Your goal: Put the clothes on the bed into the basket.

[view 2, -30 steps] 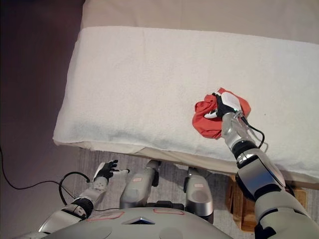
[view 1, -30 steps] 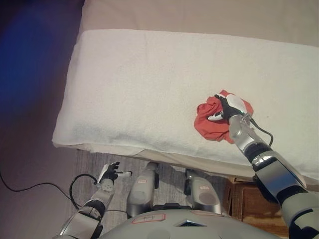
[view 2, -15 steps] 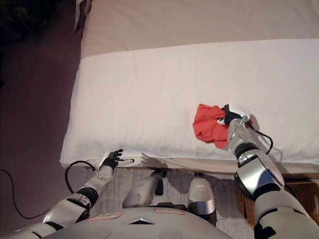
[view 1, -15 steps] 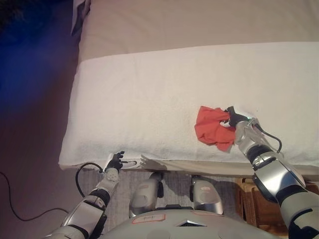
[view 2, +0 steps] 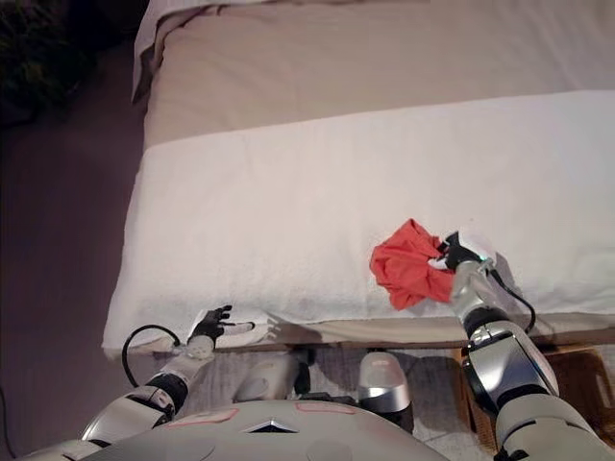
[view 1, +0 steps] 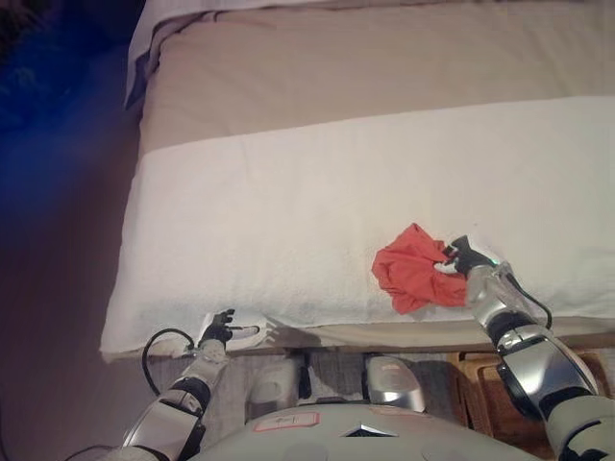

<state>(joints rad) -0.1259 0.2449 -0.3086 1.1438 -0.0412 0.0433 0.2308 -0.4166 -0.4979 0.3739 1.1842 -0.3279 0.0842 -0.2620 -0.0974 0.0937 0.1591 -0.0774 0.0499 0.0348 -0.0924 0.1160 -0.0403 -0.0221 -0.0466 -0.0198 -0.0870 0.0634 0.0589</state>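
Left hand (view 1: pixel 218 333): positioned at the near left corner of the bed, just below the near edge of the white terry blanket (view 1: pixel 288 221). The dark fingers are loosely spread and relaxed, and hold nothing. The hand is well apart from the garment.

Wide bed with beige sheet (view 1: pixel 384 67): the sheet is exposed along the far part of the mattress. The white terry blanket covers the near part from the left edge to the right edge and hangs slightly over the near edge.

Crumpled red cloth garment (view 1: pixel 411 273): lies on the white blanket close to the near edge of the bed, right of centre. The fabric is bunched into an irregular lump with deep folds. One flap rises to a point toward the far side; the lower part reaches toward the blanket's near edge. The colour is uniform red with no visible pattern.

Right hand (view 2: pixel 455 254): touches the right side of the red garment. The dark fingers and thumb are curled into the fabric, pinching its right edge; white covers show on top of the hand.

Brown woven wicker basket (view 1: pixel 480 384): stands on the floor under the near right part of the bed edge, partly hidden by the right arm; only part of its rim shows
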